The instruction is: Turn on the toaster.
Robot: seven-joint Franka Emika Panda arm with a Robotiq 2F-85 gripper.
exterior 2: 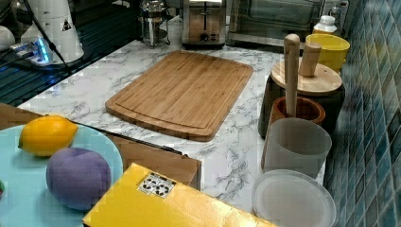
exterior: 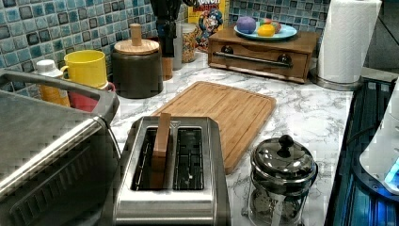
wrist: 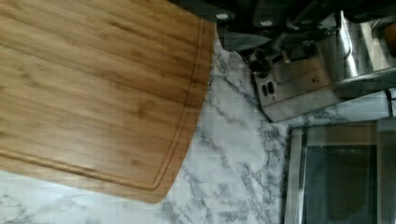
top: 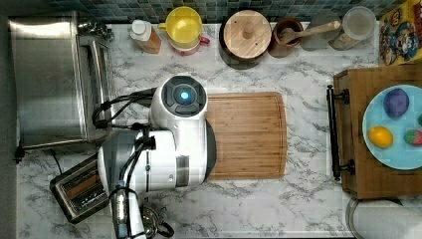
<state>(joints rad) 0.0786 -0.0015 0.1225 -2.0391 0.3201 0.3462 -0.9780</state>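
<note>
Toaster (exterior: 171, 174) next to the cutting board (exterior: 221, 110), a brown slice in one slot. End effector (wrist: 261, 21) well above: cannot tell if open.

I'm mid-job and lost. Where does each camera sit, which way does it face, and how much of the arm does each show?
Top view: overhead, straight down; arm covers counter centre.
Left view: behind toaster, facing cutting board; arm base at edge.
Right view: by blue plate, facing toaster across board; base at the right view's left.
Wrist view: down at board, toaster end; gripper partly visible.
All share the board.
</note>
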